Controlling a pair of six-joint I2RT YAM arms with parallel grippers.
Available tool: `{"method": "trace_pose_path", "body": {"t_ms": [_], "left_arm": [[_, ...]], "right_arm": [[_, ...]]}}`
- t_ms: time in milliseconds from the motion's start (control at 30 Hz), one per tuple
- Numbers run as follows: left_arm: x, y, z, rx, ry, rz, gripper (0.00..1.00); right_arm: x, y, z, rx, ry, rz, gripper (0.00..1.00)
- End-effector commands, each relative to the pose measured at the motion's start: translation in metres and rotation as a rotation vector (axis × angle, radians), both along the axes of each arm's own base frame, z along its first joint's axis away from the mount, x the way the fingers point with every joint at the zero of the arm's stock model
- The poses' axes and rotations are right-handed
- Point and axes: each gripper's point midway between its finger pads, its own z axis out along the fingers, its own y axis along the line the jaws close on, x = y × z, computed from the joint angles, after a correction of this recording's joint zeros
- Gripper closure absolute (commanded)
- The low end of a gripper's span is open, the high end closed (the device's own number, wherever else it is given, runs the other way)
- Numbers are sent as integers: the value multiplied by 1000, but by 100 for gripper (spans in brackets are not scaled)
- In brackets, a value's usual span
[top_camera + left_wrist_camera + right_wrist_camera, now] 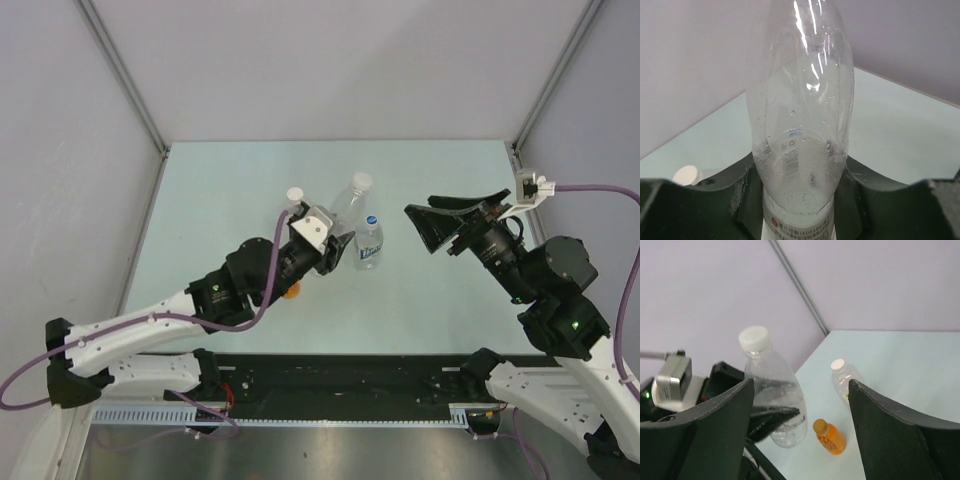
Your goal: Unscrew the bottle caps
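My left gripper is shut on a clear bottle that leans away from it. Its white cap is on. In the left wrist view the dark jaws press both sides of that bottle just above its label. A shorter blue-labelled bottle with a blue cap stands just right of it. Another clear bottle carries a white cap left of the gripper. My right gripper hangs open to the right of the bottles, holding nothing. In its wrist view the held bottle's cap shows above its left finger's tip.
A small orange bottle with an orange cap stands on the table near the held bottle, half hidden under my left arm in the top view. White walls and metal posts close in the pale table on three sides.
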Motion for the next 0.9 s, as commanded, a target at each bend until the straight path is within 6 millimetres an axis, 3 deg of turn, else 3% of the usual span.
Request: {"method": "trace_pose_path", "body": {"t_ms": [0,467,867], "left_arm": [[14,9,8,42,-57,179,100],[8,-15,-9,95,-47,172,100],[5,-24,-17,119,-42,148,100]], "right_arm": [[14,-13,22,160,40,-102,21],[26,28,7,120,101,-45,26],[33,36,6,104,86,-49,29]]}}
